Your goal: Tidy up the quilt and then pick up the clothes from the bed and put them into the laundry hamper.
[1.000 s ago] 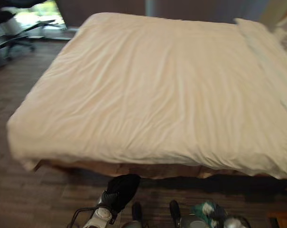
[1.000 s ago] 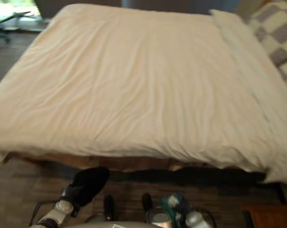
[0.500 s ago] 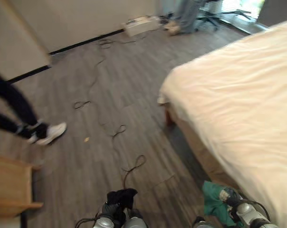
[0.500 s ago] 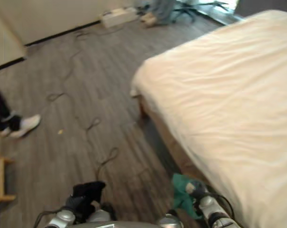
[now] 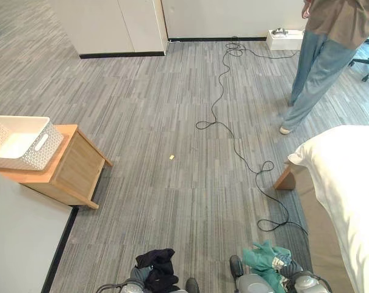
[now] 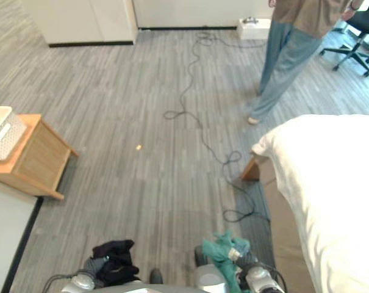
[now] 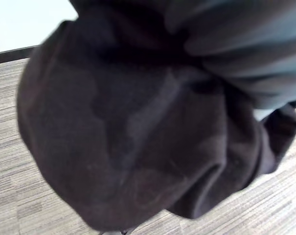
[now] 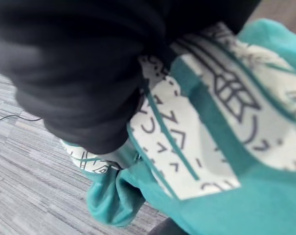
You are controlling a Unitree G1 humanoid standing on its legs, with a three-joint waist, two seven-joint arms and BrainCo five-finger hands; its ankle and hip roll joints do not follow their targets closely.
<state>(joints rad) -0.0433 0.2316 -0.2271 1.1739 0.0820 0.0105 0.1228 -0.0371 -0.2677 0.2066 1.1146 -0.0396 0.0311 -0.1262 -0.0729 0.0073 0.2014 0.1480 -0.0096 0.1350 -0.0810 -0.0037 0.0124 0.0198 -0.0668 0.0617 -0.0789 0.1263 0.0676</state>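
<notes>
The left robot hand [image 5: 137, 282] carries black clothes [image 5: 157, 274], the right robot hand [image 5: 292, 282] teal clothes [image 5: 262, 259]; both probably clamped, fingers hidden. The hamper [image 5: 19, 141], for dropping them, sits at ten o'clock on a table [image 5: 74, 168].

The robot's two arms [image 5: 305, 283] are silver-grey and round near the wrists. The left hand [image 6: 91, 266] looks grey. The right hand [image 5: 283, 263] has a shiny silver bit. A dark cover [image 8: 74, 63] with soft ribs wraps each wrist. Thin black cables [image 5: 103, 286] loop beside both arms.
</notes>
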